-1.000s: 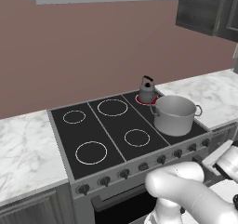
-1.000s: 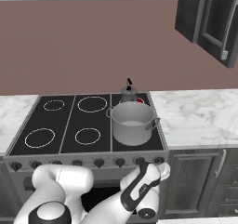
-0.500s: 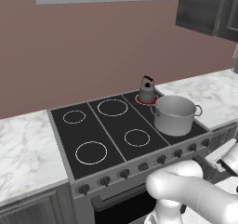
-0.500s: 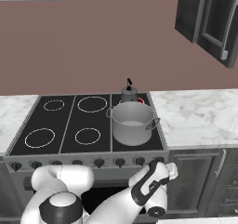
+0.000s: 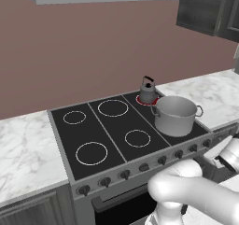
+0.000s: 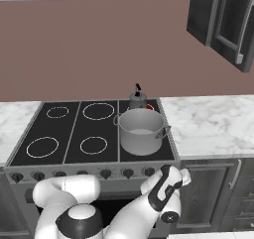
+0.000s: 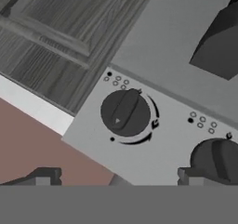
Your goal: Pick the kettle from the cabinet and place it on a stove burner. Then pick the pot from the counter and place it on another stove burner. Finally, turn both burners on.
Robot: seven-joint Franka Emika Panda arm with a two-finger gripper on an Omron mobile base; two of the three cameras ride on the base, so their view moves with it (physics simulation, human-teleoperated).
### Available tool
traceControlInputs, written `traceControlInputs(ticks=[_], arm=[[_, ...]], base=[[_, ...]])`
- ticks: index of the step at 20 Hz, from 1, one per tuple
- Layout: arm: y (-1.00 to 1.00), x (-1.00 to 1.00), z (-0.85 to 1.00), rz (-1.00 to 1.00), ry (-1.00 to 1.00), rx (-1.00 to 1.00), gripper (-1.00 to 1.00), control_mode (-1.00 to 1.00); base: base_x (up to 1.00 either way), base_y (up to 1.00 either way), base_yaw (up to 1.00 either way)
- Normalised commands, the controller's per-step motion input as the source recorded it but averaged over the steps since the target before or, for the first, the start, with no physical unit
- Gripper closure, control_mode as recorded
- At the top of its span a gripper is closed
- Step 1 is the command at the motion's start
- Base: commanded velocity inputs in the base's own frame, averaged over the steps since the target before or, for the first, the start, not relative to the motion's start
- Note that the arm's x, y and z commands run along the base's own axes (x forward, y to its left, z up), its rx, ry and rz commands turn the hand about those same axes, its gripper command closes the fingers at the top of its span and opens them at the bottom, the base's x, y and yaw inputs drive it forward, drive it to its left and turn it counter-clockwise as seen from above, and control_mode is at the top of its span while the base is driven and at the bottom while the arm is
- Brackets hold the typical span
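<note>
Looking at mid-frame, I see the pot (image 6: 142,131) on the cooktop's (image 5: 112,130) front right burner, nothing visible inside it, the kettle (image 5: 148,90) just behind on a red-glowing ring. My hand (image 7: 116,177) stands wide, empty, facing a knob (image 7: 125,112).

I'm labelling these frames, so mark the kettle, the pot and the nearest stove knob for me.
kettle (image 5: 148,94): left base view, on its rounded body.
pot (image 6: 142,139): right base view, on its front wall.
knob (image 7: 125,112): hand view, on its dark face.
</note>
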Motion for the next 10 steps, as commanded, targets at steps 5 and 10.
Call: traceControlInputs(ticks=[5,10], arm=[[-0.08,0.20,-0.18,-0.03,0.06,0.03,-1.00,-1.00],[-0.10,0.21,-0.31,0.00,0.13,0.07,-1.00,-1.00]], base=[[0.00,0.00,0.00],[0.00,0.00,0.00]])
